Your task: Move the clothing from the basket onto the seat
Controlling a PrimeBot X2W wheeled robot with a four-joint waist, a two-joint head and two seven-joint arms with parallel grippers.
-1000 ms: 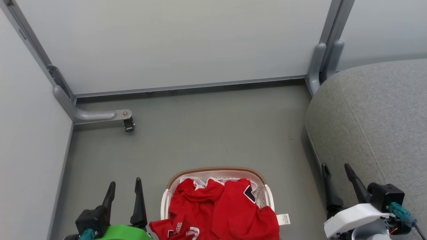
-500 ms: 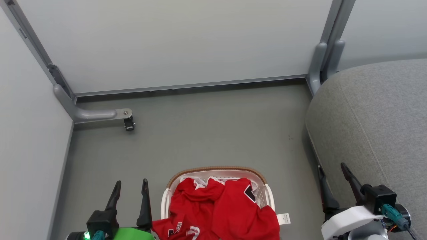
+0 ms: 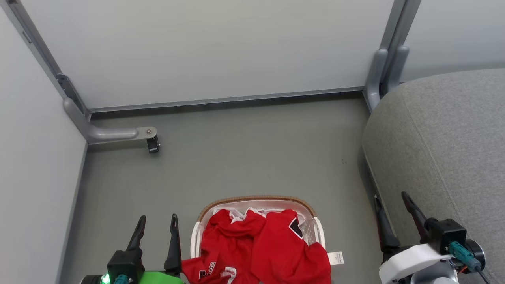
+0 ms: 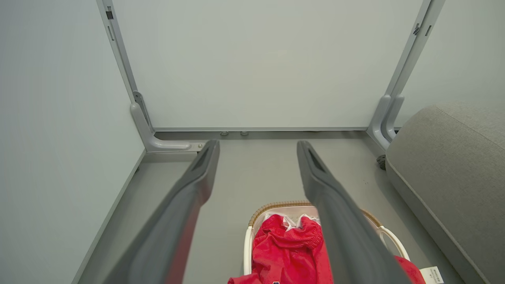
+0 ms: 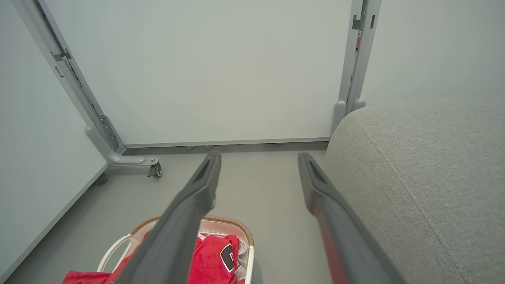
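The red clothing [image 3: 260, 248] lies heaped in the white basket [image 3: 256, 199] with the brown braided rim, at the bottom middle of the head view; a white tag hangs over the right side. The grey seat [image 3: 446, 150] fills the right side. My left gripper [image 3: 157, 222] stands open just left of the basket, holding nothing. Over the seat's front edge, right of the basket, my right gripper [image 3: 391, 197] is open and empty. The left wrist view has the clothing [image 4: 288, 252], the basket [image 4: 276, 206] and the seat [image 4: 449, 165]; the right wrist view has the clothing [image 5: 213, 260] and the seat [image 5: 418, 165].
Pale partition panels stand behind and to the left. A grey panel foot with a black caster [image 3: 152, 145] juts over the floor at the left. Grey upright posts [image 3: 384, 67] rise beside the seat's back corner. Open grey floor [image 3: 244, 154] lies beyond the basket.
Both grippers have drifted: the left one right toward the basket, the right one slightly left and down. The clothing and basket lie as before.
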